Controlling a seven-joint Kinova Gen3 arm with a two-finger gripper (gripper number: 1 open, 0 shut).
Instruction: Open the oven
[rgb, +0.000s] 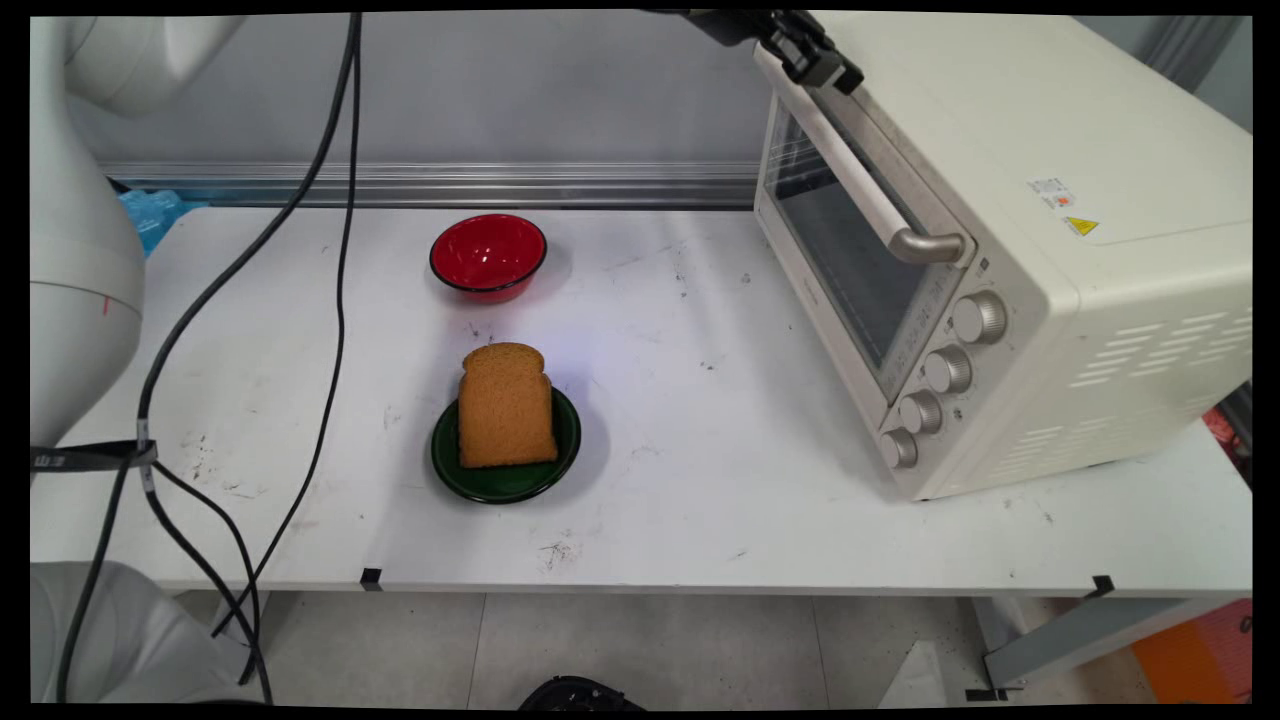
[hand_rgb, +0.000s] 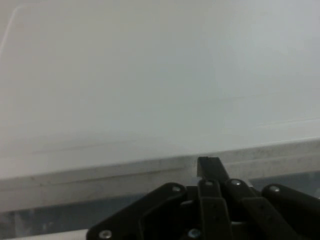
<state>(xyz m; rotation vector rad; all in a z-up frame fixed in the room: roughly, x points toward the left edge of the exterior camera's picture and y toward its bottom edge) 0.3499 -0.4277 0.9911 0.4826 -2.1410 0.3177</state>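
Jaws (rgb: 835, 75) at oven (rgb: 1010, 250) door's top edge — closed together, gripping nothing.

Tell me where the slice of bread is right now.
In the main view, the slice of bread lies on a green plate near the table's middle, in front of the red bowl and left of the toaster oven.

Matt cream oven (rgb: 1050, 200) with brushed metal handle (rgb: 860, 180) just below the jaws, glossy red bowl (rgb: 488, 255), glossy green plate (rgb: 505, 470), rough-crumbed toast (rgb: 505, 405), scuffed white worktop (rgb: 700, 480)
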